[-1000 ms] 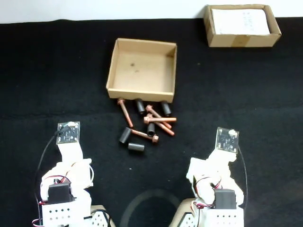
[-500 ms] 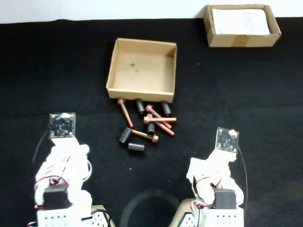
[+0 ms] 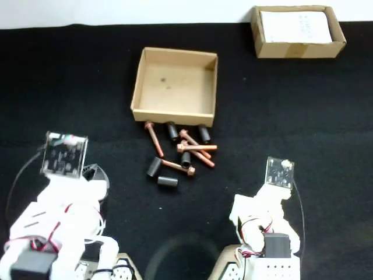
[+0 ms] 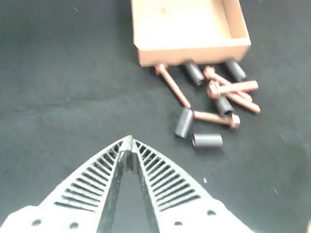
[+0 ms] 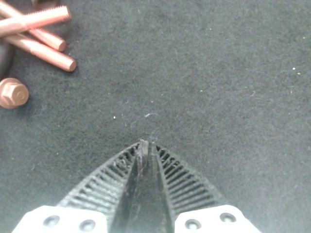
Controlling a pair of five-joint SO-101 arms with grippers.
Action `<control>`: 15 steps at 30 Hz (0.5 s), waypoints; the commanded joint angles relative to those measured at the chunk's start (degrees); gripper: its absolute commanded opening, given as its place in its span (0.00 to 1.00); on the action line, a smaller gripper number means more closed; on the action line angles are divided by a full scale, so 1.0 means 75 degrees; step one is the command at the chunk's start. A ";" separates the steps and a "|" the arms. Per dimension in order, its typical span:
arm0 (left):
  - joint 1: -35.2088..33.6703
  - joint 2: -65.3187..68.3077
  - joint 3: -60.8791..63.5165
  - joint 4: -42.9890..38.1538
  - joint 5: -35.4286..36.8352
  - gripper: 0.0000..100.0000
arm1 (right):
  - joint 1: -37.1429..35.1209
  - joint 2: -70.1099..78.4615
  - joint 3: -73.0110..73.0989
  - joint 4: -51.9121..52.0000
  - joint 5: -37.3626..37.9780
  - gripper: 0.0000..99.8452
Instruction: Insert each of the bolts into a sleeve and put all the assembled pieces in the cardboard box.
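The left hand [image 4: 129, 145] and right hand [image 5: 145, 145] are each holding their fingers together. Bolts [image 3: 196, 147] and sleeves [image 3: 168, 181] are lying unassembled on the desk [image 3: 303, 116], just beside the cardboard box [image 3: 173, 116].

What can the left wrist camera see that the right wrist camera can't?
Left wrist view alone: the cardboard box, the black sleeves in plain sight, and the left arm's shut jaws. Right wrist view alone: the right arm's shut jaws. A dark shape at its edge might be a sleeve, but I can't tell. Both: copper bolts lying on the black table.
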 commanded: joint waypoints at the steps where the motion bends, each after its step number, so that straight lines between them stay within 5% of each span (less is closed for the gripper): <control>1: 0.0557 0.1389 -0.1061 0.0692 0.0023 0.01 | 0.0076 -0.0029 0.1002 -0.0076 0.0059 0.02; 15: 0.0850 0.2549 -0.1131 0.0574 0.0023 0.01 | 0.0076 -0.0029 0.1002 -0.0076 0.0059 0.02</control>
